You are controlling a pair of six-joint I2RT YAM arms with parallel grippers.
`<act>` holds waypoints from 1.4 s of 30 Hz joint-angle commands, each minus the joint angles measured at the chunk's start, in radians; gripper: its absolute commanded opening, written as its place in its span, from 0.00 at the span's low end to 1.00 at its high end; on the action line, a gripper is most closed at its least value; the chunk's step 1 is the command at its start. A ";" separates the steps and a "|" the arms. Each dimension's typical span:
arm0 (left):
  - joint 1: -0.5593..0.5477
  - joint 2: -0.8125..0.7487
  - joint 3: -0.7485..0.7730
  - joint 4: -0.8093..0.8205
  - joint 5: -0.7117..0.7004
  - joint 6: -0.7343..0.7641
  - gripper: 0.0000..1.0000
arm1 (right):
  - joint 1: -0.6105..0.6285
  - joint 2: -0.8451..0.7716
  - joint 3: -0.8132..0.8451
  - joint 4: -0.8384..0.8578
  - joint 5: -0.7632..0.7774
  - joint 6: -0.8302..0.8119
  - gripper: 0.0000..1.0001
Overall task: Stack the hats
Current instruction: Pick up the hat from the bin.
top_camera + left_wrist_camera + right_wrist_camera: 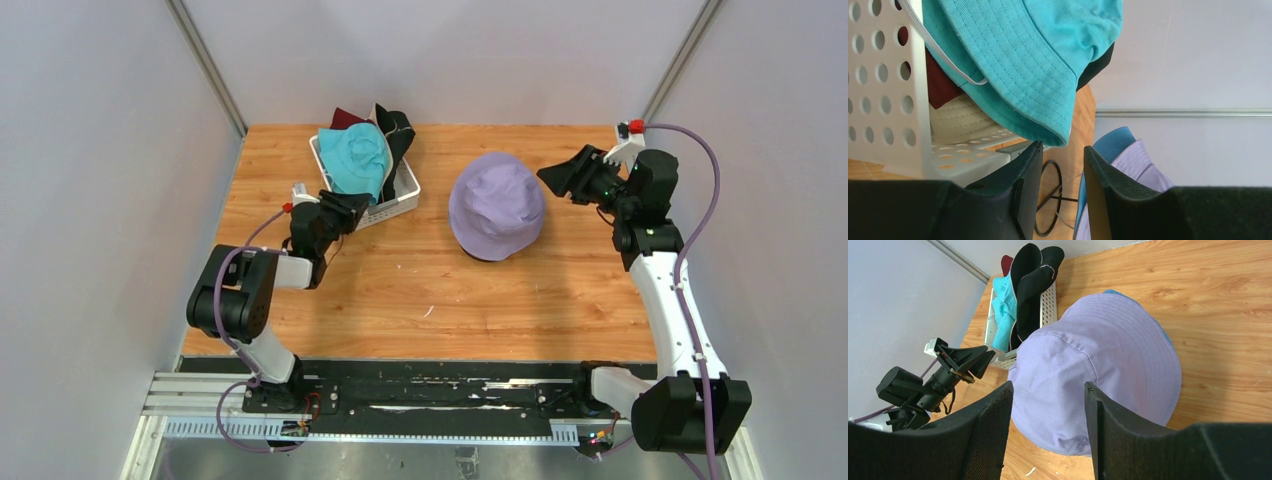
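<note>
Mid-table: lavender hat (497,205) over blue hat (1115,142). In basket (403,195), back left: teal hat (355,158) plus others. Left gripper (358,208) by basket, jaws apart, empty. Right gripper (550,177) beside lavender hat, same.

Blue hat (1115,142) mostly beneath lavender hat (497,205)
</note>
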 commanded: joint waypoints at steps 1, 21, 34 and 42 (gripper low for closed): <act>-0.009 0.033 0.003 0.066 0.001 -0.008 0.40 | 0.013 -0.010 -0.016 0.026 -0.005 0.003 0.54; -0.021 0.123 0.057 0.147 -0.049 -0.016 0.41 | 0.013 -0.002 -0.017 0.028 -0.001 -0.004 0.54; -0.021 0.181 0.153 0.145 -0.051 0.006 0.01 | 0.013 0.001 -0.019 0.030 -0.002 -0.004 0.53; -0.020 -0.045 0.193 -0.079 -0.043 0.116 0.00 | 0.014 -0.003 -0.017 0.048 -0.031 0.010 0.53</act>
